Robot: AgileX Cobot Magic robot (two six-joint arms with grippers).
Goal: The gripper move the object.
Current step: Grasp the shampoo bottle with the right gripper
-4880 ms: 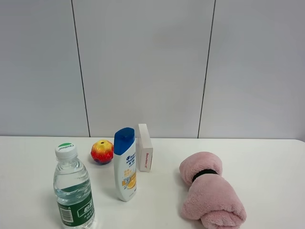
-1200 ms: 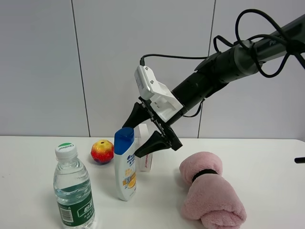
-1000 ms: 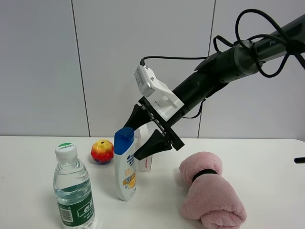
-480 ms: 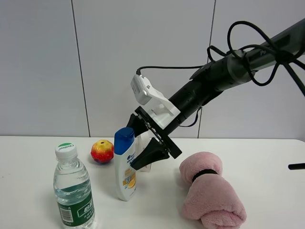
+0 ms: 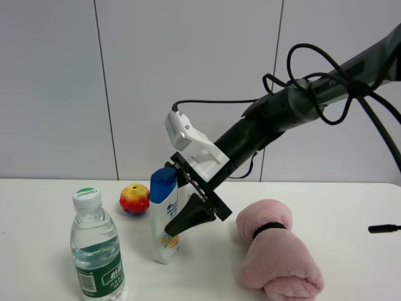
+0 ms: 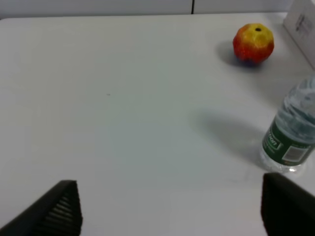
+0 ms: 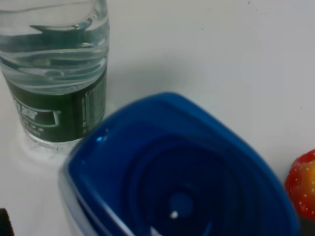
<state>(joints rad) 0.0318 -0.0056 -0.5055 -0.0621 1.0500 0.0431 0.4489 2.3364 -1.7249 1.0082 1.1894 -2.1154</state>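
The right gripper (image 5: 174, 202) gapes wide — holding nothing — its fingers flanking the shampoo bottle (image 5: 161, 216), pink towel (image 5: 276, 257) well apart outside them.

A robot test lab. A plain white table (image 5: 351, 200) stands against a blank pale panelled wall (image 5: 188, 75) with dark seams. A black robot arm (image 5: 282, 113) trailing loose cables (image 5: 213, 101) reaches in from 2 o'clock. Unrelated household items stand spaced out: water bottle (image 5: 95, 251) at 8 o'clock, shampoo bottle (image 5: 161, 207), ball (image 5: 134, 199), rolled pink towel (image 5: 276, 257) at 5 o'clock.
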